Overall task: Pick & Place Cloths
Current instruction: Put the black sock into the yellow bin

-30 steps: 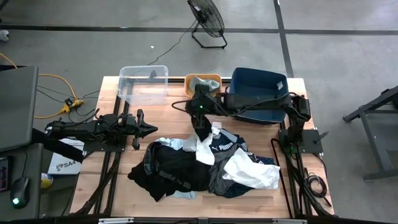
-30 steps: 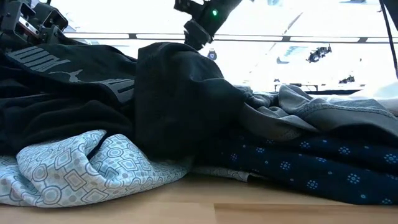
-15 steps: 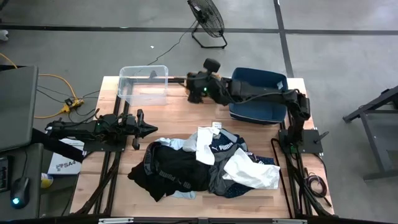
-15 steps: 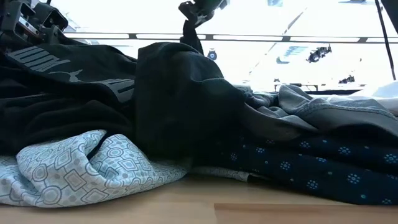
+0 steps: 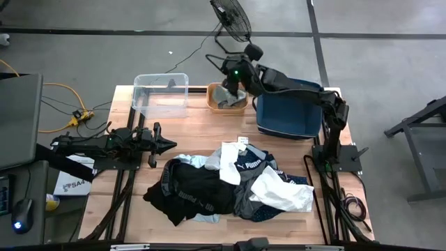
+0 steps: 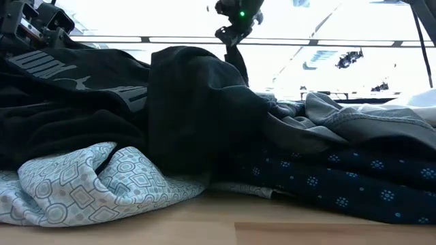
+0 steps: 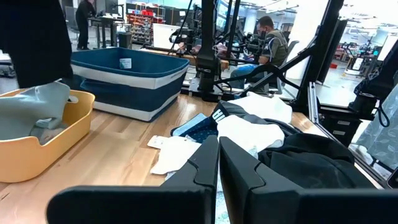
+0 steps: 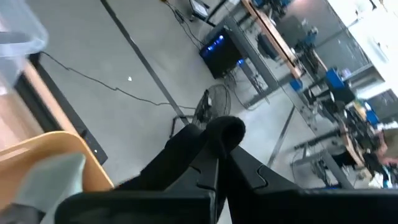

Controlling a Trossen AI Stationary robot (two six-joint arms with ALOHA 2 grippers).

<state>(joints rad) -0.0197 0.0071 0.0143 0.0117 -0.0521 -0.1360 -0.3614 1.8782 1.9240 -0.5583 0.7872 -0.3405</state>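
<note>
From above, the right gripper [image 5: 228,89] hangs over the orange bin [image 5: 227,97], clenched on a black cloth [image 5: 230,87]. The left gripper [image 5: 169,144], clenched and empty, rests beside the cloths [image 5: 230,185] heaped on the bench [image 5: 195,132]. The right wrist view shows black fabric [image 8: 205,146] pinched between the fingers.

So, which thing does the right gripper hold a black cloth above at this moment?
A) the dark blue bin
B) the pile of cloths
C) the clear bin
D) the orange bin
D: in the high view the right gripper is above the orange bin, and the right wrist view shows a black cloth pinched between its shut fingers.
</note>
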